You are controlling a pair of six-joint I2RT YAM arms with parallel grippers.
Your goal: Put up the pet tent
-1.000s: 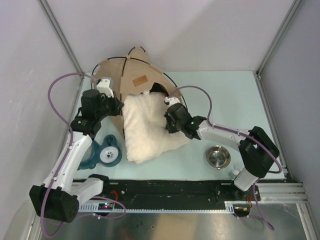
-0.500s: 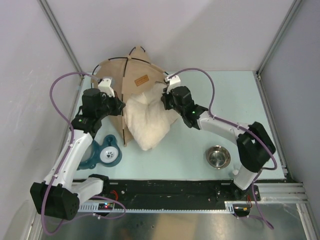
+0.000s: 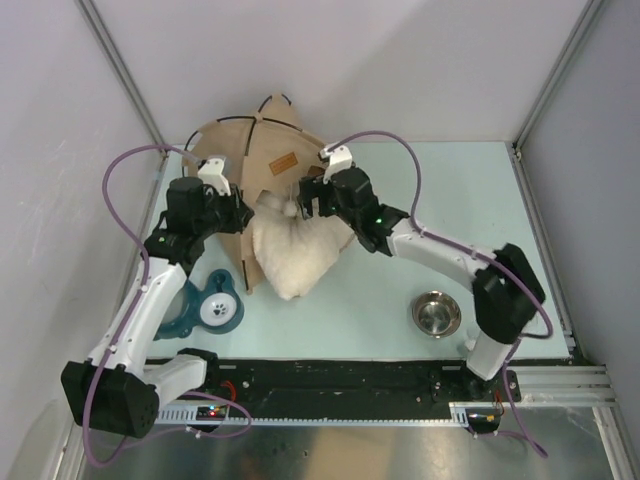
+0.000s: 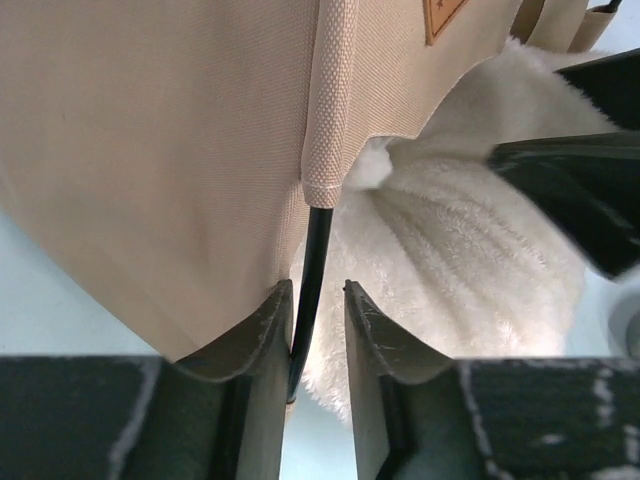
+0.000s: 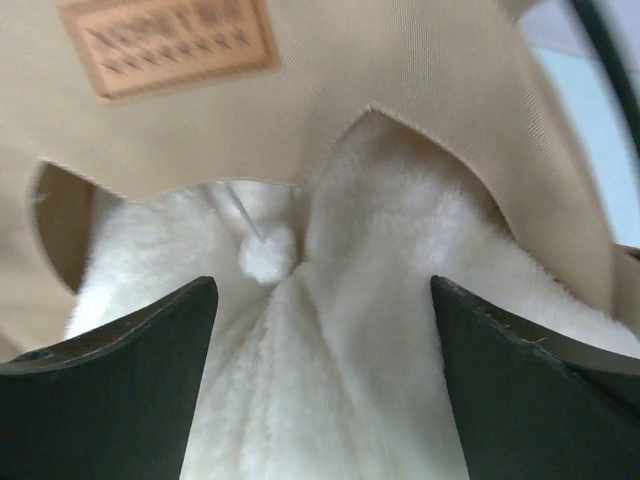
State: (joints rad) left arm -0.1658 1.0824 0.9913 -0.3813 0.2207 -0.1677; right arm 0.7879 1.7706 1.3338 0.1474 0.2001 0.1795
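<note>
Tent: the pet tent [image 3: 245, 150] stands at the far left of the table, with the cream pillow [image 3: 295, 250] wedged in its doorway and mostly spilling out.
Left fingers: your left gripper [image 4: 318, 300] is barely parted; the black pole [image 4: 312, 265] runs loose through the gap.
Right fingers: your right gripper [image 5: 322, 285] is spread wide over the pillow and holds nothing.
Pole risk: pulling away sideways could hook the pole and tip the tent.
Pillow risk: pushing hard may shove the light tent backward.
Pompom risk: the pompom [image 5: 265, 258] hangs between your right fingers, so closing there could snag it.
</note>
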